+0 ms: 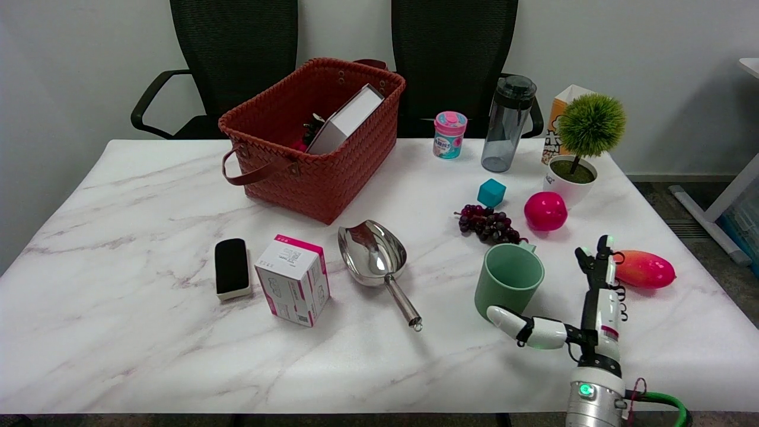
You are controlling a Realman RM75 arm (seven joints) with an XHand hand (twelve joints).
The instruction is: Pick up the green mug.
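The green mug (507, 282) stands upright on the marble table (148, 249), right of centre, with its mouth open to the top. My right hand (584, 314) is just to the mug's right and near side, seen edge-on. Its thumb (514, 324) points left, with its tip at the foot of the mug's near side. The other fingers (596, 264) stretch away from me, a gap apart from the mug's right wall. The hand holds nothing.
Purple grapes (487, 223), a teal cube (491, 193) and a pink ball (545, 211) lie behind the mug. A red-orange mango (644, 268) sits right of the hand. A metal scoop (379, 263), a pink box (293, 279) and a red basket (314, 136) are to the left.
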